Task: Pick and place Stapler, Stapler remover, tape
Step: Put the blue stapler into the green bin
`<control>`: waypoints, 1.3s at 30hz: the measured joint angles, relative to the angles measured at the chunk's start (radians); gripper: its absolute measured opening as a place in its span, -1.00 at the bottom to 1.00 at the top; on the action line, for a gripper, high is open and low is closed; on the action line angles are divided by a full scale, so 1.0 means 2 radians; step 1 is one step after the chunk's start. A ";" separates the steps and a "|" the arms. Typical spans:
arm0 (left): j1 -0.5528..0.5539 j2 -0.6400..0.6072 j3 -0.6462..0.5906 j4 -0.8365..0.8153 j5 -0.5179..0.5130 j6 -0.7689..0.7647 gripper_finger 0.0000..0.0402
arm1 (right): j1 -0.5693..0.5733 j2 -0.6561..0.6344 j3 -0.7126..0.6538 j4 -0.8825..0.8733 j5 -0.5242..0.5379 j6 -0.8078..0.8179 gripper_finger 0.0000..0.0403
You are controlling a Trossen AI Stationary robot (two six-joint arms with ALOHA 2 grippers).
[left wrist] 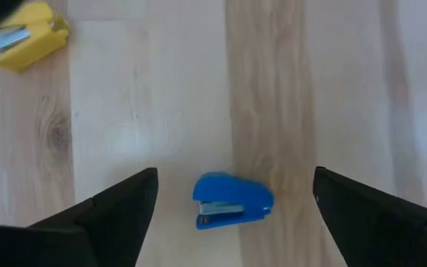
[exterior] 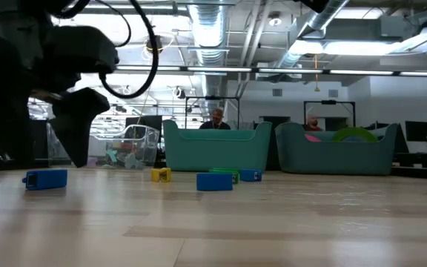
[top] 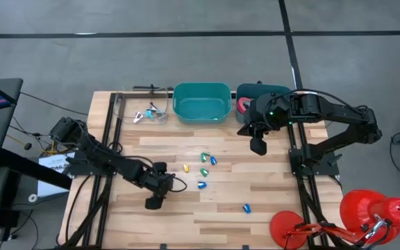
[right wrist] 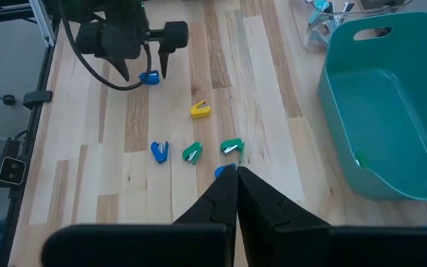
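The left gripper hangs near the table's front left corner with its jaws spread wide either side of a small blue stapler, which lies flat on the wood untouched, so a straight drop and squeeze looks set to take it. The right gripper, jaws pressed together on nothing, waits over the back right part of the table beside the teal bin. The tape already lies in the darker bin at the back right edge, seemingly placed.
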 joint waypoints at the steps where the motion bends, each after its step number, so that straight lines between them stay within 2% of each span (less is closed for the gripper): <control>1: 0.000 0.000 -0.003 0.000 -0.004 0.000 0.73 | 0.000 0.000 0.000 0.000 0.001 0.000 -1.00; 15: -0.001 0.033 -0.012 0.015 -0.007 -0.001 0.66 | 0.000 0.000 0.000 0.000 0.004 0.000 -1.00; 29: -0.001 0.020 -0.014 0.015 0.004 -0.002 0.20 | 0.000 0.000 0.000 0.000 0.004 0.000 -1.00; 39: -0.001 0.020 -0.014 0.017 0.005 -0.002 -0.05 | 0.000 0.000 0.000 0.000 0.004 0.000 -1.00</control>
